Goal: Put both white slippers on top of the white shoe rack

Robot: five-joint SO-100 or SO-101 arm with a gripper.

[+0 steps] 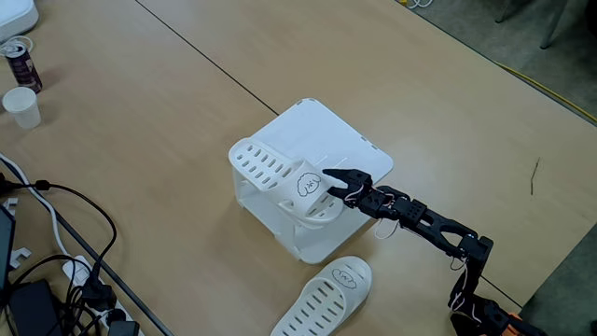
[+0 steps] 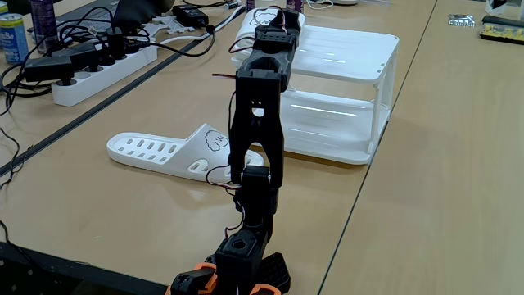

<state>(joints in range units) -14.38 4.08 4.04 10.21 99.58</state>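
Your tool (image 1: 328,183) is stretched out over the white shoe rack (image 1: 322,140), and its two dark fingers are part open beside the strap end of one white slipper (image 1: 280,177). You can see the small black face drawn on that strap just left of the fingertips in a fixed view. That slipper lies on the rack's flat top along its near-left edge, its slotted sole pointing up and to the left, and its strap end juts a little past the rack's near corner.

The second slipper (image 1: 326,294) lies flat on the bench (image 1: 168,121), just near the rack in the same view, sole slots up and its face mark toward the rack. In another fixed view you see this slipper (image 2: 168,152) to the left of the arm, beside the rack's (image 2: 352,90) lower tier but not touching it. From that side the arm rises from its base at the near edge and reaches away over the rack top, and the arm hides the tool's fingers.

At the far left of the bench in a fixed view stand a white paper cup (image 1: 21,105) and a dark can (image 1: 20,62). Black cables (image 1: 65,247) run along the near-left corner, and a white power strip (image 2: 102,70) lies well apart from the rack.
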